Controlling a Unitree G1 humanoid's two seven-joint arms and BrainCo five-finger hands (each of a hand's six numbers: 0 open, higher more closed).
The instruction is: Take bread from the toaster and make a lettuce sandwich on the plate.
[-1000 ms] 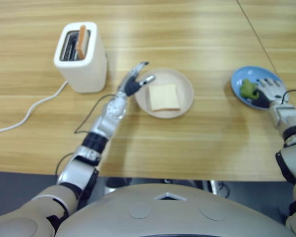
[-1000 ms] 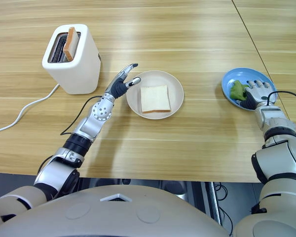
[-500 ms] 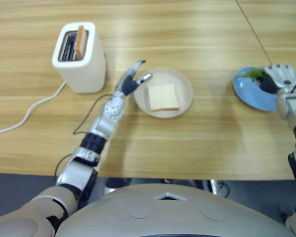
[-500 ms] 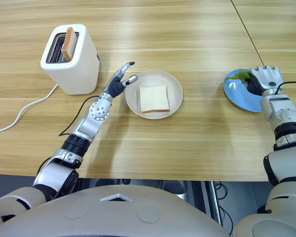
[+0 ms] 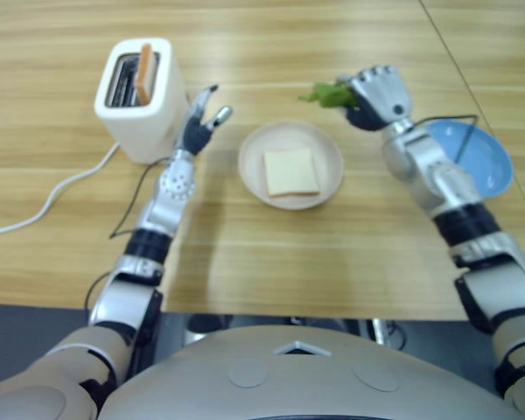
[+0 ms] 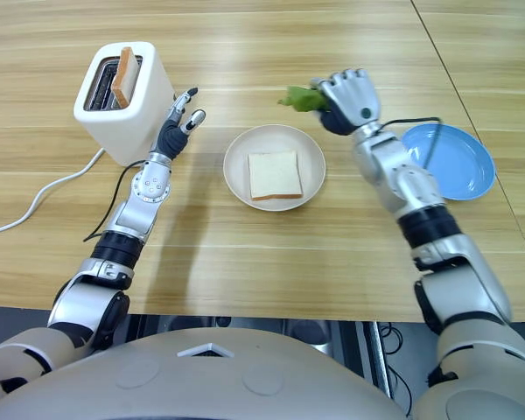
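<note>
1. The right hand (image 6: 350, 98) is curled shut around the lettuce (image 6: 302, 98). It holds the leaf in the air at about 1 o'clock from the plate (image 6: 230, 166), and the green frill sticks out of the fist toward the toaster side.
2. The left hand (image 6: 177, 122) is open with its fingers spread and holds nothing. It is just beside the toaster (image 6: 136, 109), at the toaster's 3 o'clock; I cannot tell whether it touches the casing.
3. One bread slice (image 6: 274, 174) lies flat in the middle of the plate. A second slice (image 6: 122, 76) stands upright in a toaster slot, at 10 o'clock from the plate, with its top edge proud of the slot.
4. The blue dish (image 6: 451, 162) sits at 3 o'clock from the plate.
5. Handling, as I judge it: the lettuce is light, limp and easily torn, so a loose pinch at the thicker part should do (a hard squeeze would bruise it).
6. The toaster slice looks stiff but crumbly. The exposed top edge is the only place to grip it, pinched across its flat faces and lifted straight up.
7. I can read no writing, label or brand on the toaster, the plate or the dish.
</note>
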